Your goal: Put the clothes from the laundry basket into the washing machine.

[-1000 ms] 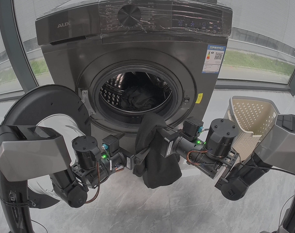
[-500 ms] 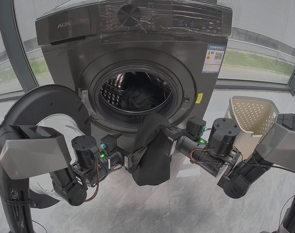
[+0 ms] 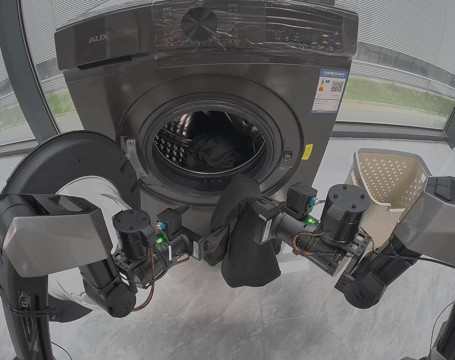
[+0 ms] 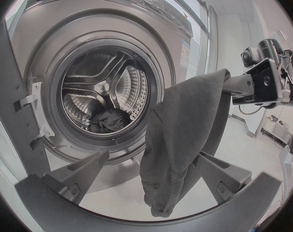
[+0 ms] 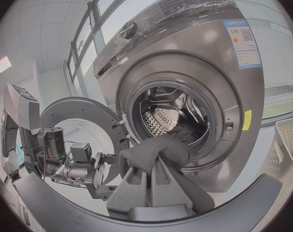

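My right end effector (image 3: 251,207) is closed tight on a black garment (image 3: 247,246), its two fingers pressed together with the cloth bunched over their tips. The garment is a soft, matte, heavy-looking knit. It drapes over the fingers in a rounded hump and hangs down in long loose folds to a hemmed lower edge, clear of the floor. It sits at about 6 o'clock from the round opening of the washing machine (image 3: 107,96), just in front of and below the rim. My left end effector (image 3: 215,241) is wide open at the garment's 9 o'clock side, its fingers spread with the hanging cloth between them, brushing one finger. Inside the drum lies a dark crumpled pile of clothes (image 3: 212,151). The open door (image 3: 62,161) stands at 8 o'clock from the opening, and the cream laundry basket (image 3: 387,181) at 4 o'clock.
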